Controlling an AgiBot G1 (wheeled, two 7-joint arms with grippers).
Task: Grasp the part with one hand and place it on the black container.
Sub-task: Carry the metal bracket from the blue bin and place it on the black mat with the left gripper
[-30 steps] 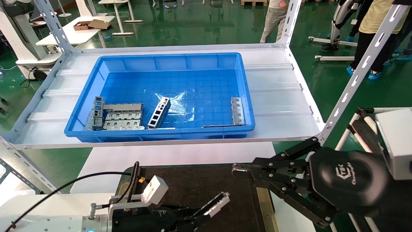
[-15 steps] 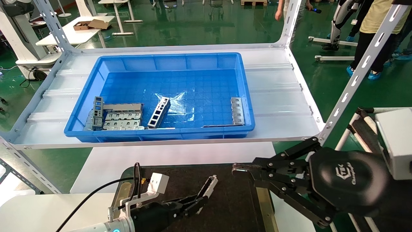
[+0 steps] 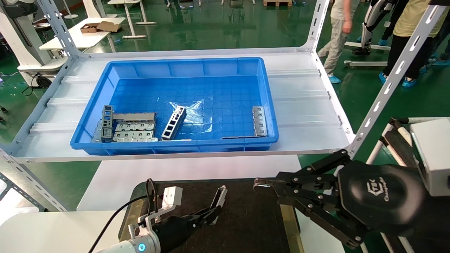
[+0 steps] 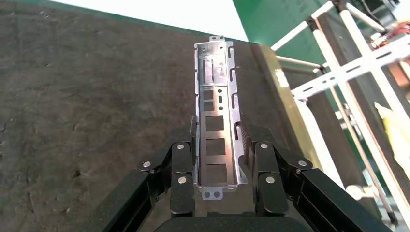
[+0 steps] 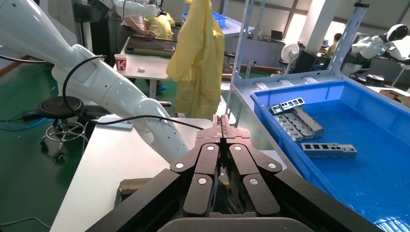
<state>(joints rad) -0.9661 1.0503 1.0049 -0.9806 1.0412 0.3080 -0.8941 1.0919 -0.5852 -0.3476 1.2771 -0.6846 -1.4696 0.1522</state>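
Holding the part [image 4: 218,121] clamped lengthwise, the left gripper [image 4: 220,159] should lower it flat onto the black container [image 4: 87,96] before unclamping; the right gripper [image 5: 223,126] waits, jaws closed.

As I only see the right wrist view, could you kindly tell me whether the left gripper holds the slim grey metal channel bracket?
Observer: Yes, the left gripper is shut on the slim grey metal channel bracket, near one end.
Operator: Where is it, please?
Observer: Above the wide flat black tray with its matte surface; contact is unclear.
Operator: And my right gripper?
Observer: The right gripper hangs over the tray's right edge.
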